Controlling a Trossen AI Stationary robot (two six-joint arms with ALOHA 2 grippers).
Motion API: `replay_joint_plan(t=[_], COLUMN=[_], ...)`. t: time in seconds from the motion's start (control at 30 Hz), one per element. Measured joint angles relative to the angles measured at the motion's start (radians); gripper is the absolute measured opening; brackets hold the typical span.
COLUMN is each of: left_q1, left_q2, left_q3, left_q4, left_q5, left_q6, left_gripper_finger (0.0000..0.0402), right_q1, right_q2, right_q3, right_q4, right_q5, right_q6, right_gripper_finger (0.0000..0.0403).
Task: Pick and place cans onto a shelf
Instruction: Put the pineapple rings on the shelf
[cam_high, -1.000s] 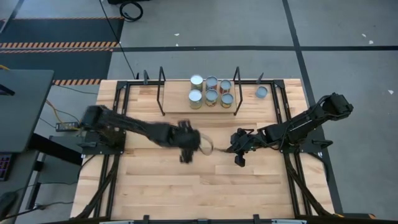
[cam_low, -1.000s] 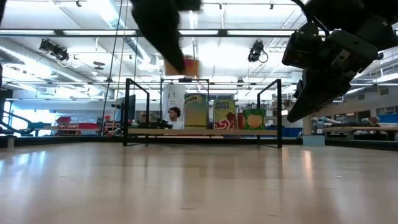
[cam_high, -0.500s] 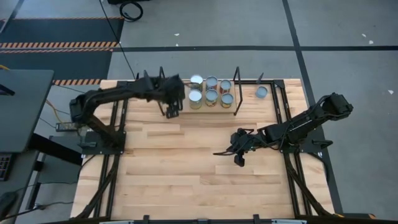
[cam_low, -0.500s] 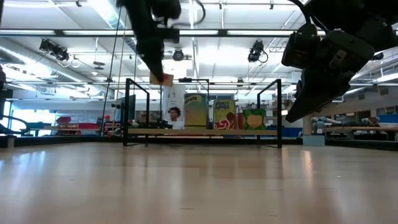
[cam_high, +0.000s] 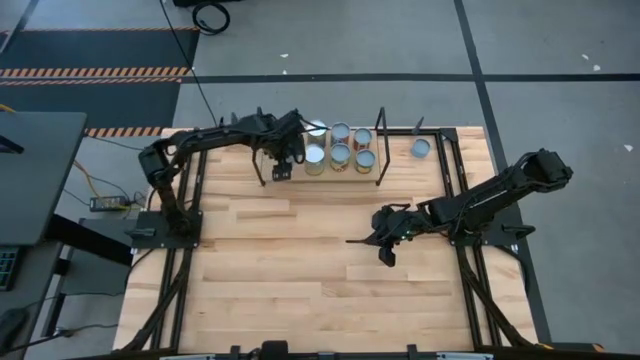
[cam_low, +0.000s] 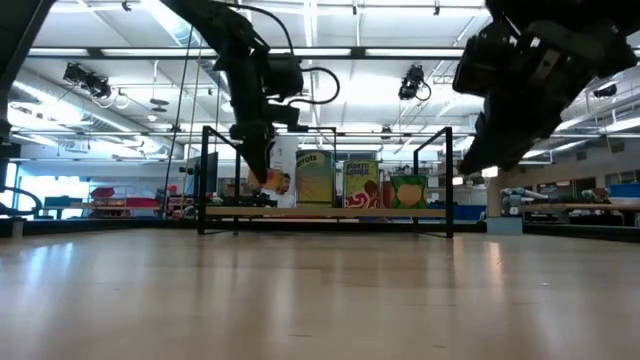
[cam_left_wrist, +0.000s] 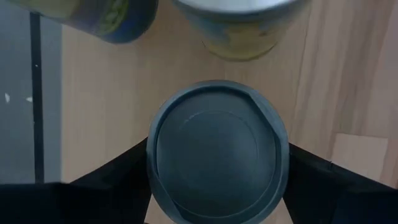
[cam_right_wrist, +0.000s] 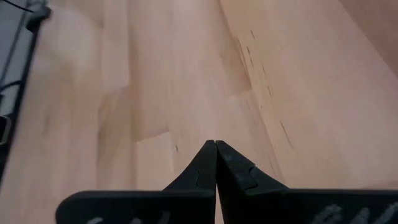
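Item 1, left gripper (cam_high: 283, 165): fingers spread wide and clamped on a can (cam_left_wrist: 217, 152), one finger on either side of its round lid, seen end-on from the wrist. The grip takes the sides so the tin can be stood upright when released. Location: over the left end of the shelf (cam_high: 268, 172), low above its board.

Item 2, cans already shelved (cam_high: 340, 146): six, in two rows of three, just to the right of the left gripper; the nearest of them (cam_left_wrist: 239, 25) stands just ahead of the held can (likely the reason the free slot at the left end is being used).

Item 3, stray can (cam_high: 421, 148): on the tabletop outside the shelf's right posts, well apart from both grippers, apparently not yet collected.

Item 4, right gripper (cam_right_wrist: 215, 163): fingers pressed tip to tip, holding nothing, poised above bare tabletop (cam_high: 300, 290) near the table's middle, well short of the shelf; judged to be waiting.
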Motion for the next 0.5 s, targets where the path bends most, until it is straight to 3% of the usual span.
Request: replay_joint_plan(t=[0.5], left_q1=[-0.008], left_q2=[0.077], left_q3=[0.0], left_q4=[-0.002], left_q5=[-0.035], left_q6=[-0.003], left_gripper_finger=[0.0303], right_q1=[-0.046], right_q2=[-0.22], right_q3=[0.0], right_q4=[-0.051], right_q5=[-0.027], right_q6=[-0.125], right_gripper_finger=[0.0005])
